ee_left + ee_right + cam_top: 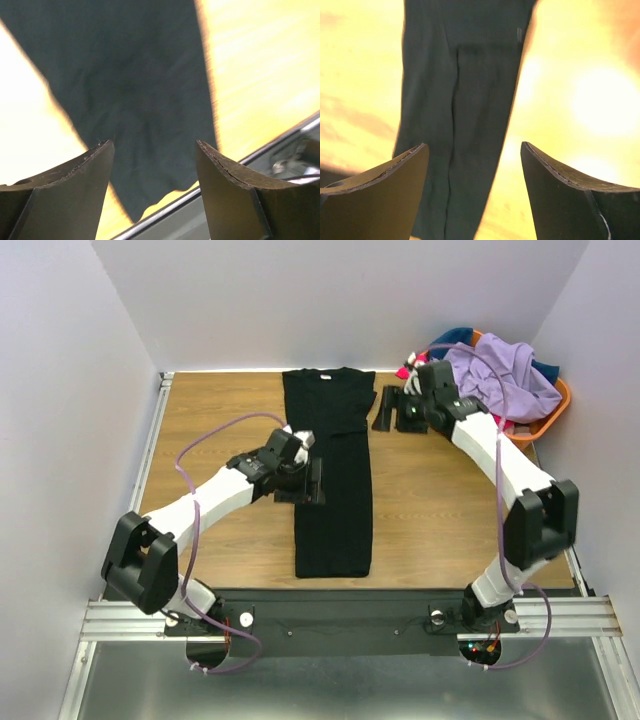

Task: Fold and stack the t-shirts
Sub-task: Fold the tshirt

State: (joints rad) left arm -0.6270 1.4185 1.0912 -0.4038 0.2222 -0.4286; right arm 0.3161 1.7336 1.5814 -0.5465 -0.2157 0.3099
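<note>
- Wooden tabletop (440, 510) carries a black t-shirt (335, 520) at centre, already folded lengthwise into a narrow strip.
- Crosswise folds and stacking look still to come; a lavender t-shirt (500, 375) lies heaped in the orange basket (562, 400).
- Left gripper (310, 482), fingers apart, sits at the strip's left edge, well above it.
- Right gripper (396, 412), fingers apart and empty, hovers just beside the strip's upper right.

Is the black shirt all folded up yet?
Only partly. The black shirt lies flat as one long narrow strip, sides folded in, not yet folded short.
</note>
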